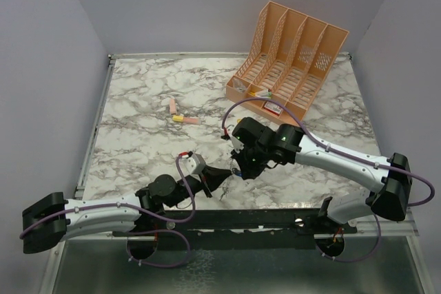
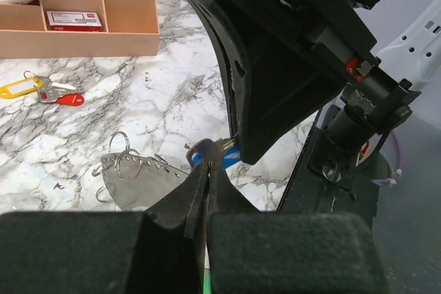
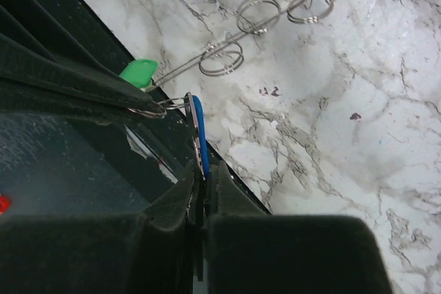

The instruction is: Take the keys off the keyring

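Right gripper (image 3: 201, 170) clamped on the blue tag (image 3: 198, 127).
Left gripper (image 2: 209, 160), closed, meets it tip-to-tip, seemingly pinching its small ring (image 3: 150, 109).

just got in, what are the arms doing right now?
Both arms seem to be pulling one tag off the keyring. The right gripper is shut on the blue tag, and the left gripper pinches the small ring joined to it. The keyring's other rings and a green tag are beside them. Two keys with yellow and red tags lie apart near the peach organiser.
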`<action>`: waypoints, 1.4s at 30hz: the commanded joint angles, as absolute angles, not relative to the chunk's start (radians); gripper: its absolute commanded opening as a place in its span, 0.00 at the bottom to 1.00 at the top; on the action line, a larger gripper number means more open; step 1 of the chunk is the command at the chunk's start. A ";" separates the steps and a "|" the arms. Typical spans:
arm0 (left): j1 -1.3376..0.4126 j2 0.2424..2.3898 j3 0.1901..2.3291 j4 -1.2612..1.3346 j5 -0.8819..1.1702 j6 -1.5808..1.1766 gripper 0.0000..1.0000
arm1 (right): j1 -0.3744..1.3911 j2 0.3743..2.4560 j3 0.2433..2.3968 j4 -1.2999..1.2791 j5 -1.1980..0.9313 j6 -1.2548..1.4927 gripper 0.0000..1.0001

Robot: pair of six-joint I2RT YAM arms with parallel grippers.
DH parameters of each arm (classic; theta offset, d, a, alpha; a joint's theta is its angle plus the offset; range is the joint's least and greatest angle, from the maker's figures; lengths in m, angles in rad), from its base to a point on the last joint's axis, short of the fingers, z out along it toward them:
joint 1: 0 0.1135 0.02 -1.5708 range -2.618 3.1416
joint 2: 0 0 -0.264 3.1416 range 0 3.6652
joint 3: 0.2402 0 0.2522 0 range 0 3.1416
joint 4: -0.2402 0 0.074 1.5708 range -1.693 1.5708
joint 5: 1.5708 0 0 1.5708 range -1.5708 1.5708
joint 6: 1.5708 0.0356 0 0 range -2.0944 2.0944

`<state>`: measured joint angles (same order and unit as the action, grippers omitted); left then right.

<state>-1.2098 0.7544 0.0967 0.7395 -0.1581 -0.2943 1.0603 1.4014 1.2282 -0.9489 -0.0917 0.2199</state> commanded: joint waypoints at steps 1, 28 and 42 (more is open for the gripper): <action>-1.212 0.777 0.096 0.854 -0.130 -0.311 0.00 | 1.057 1.399 1.200 -0.840 -0.217 0.234 0.00; -1.213 0.612 -0.031 0.930 -0.091 -0.198 0.00 | 1.056 0.928 0.769 -0.388 -0.169 -0.063 0.52; -1.214 0.636 -0.021 0.971 0.046 -0.183 0.00 | 0.967 0.761 0.535 0.078 -0.374 -0.206 0.50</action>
